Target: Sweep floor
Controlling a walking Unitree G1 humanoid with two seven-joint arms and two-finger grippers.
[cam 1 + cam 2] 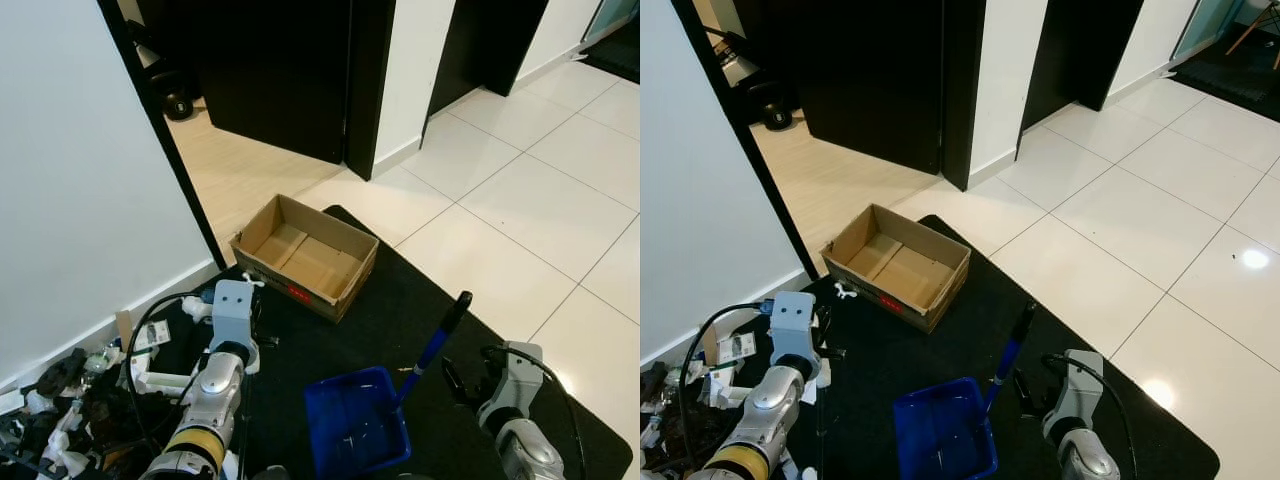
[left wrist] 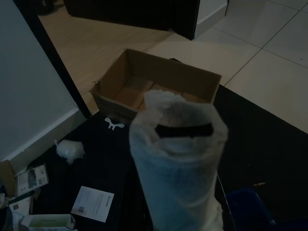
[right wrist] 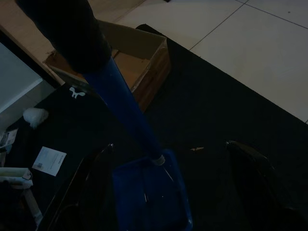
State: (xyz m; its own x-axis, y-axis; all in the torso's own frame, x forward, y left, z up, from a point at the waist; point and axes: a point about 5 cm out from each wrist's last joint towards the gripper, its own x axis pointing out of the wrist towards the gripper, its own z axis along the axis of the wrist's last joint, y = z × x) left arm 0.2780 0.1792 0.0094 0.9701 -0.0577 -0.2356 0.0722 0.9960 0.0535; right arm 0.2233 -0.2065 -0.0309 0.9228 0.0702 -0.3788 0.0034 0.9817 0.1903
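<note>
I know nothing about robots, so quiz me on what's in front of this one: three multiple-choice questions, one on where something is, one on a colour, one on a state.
1. Where does the cardboard box sit?
A. On the black mat's edge near the doorway
B. On the white tiles far right
C. Inside the dustpan

2. What colour is the dustpan?
A. Red
B. Blue
C. Green

3. What state is the box in?
A. Taped shut
B. Crushed flat
C. Open on top

Answers:
1. A, it rests on the black mat by the wooden floor.
2. B, pan and handle are blue.
3. C, its bare inside shows.
</note>
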